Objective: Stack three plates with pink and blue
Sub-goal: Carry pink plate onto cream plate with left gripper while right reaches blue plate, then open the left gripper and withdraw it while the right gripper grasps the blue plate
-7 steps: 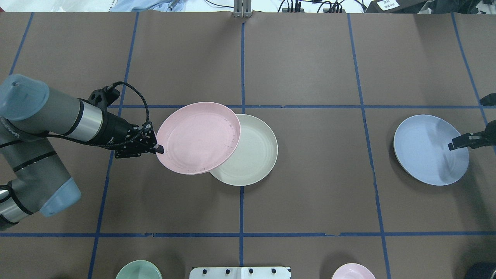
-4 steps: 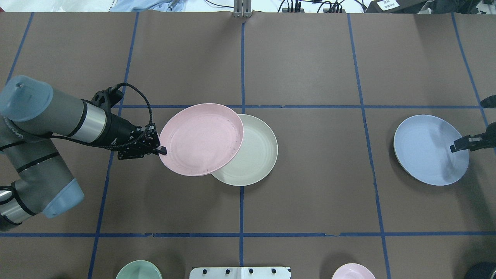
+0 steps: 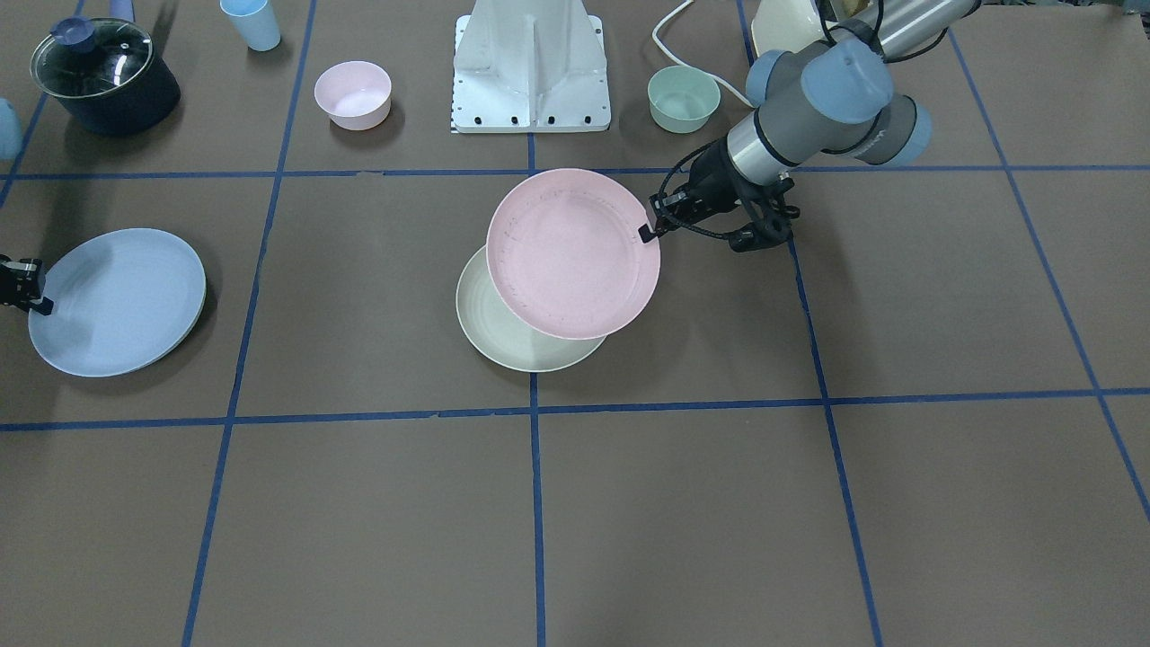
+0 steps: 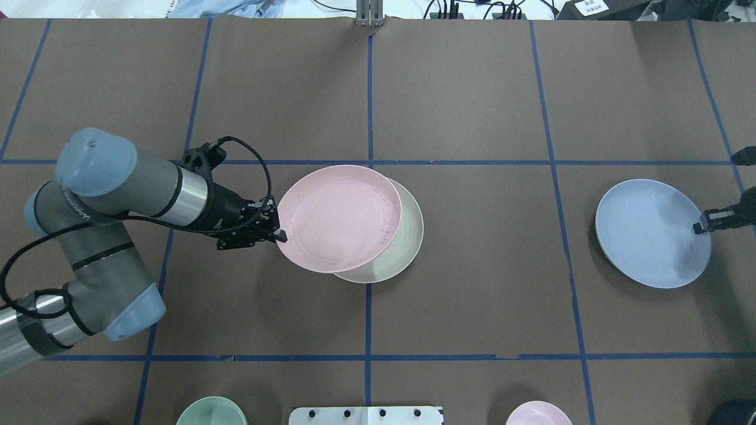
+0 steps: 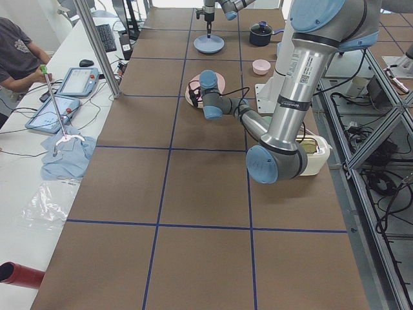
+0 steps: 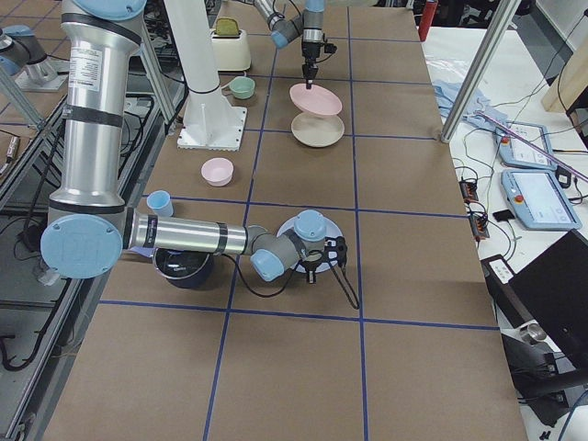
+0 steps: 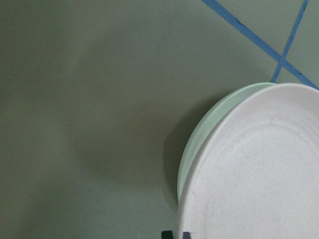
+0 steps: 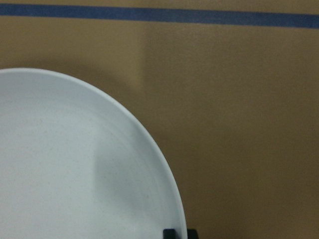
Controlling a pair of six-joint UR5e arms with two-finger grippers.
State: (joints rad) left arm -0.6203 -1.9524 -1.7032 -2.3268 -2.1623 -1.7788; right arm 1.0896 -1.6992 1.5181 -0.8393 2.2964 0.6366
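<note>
My left gripper (image 4: 282, 238) is shut on the left rim of the pale pink plate (image 4: 339, 218) and holds it tilted just above the cream-white plate (image 4: 407, 239), covering most of it. In the front view the pink plate (image 3: 573, 253) overlaps the cream plate (image 3: 508, 337), with the left gripper (image 3: 645, 232) at its rim. The left wrist view shows the pink plate (image 7: 259, 179) over the cream rim (image 7: 197, 149). My right gripper (image 4: 701, 227) is closing on the right rim of the pale blue plate (image 4: 649, 233), far right. The blue plate also shows in the right wrist view (image 8: 75, 164).
A small green bowl (image 3: 683, 99) and a small pink bowl (image 3: 353, 93) stand either side of the robot base (image 3: 532, 63). A lidded dark pot (image 3: 103, 76) and a blue cup (image 3: 252, 22) stand near the right arm's side.
My left arm has carried the pink plate to the right, so it now covers far more of the cream plate. The blue plate has shifted slightly left as the right gripper closes on its rim.
</note>
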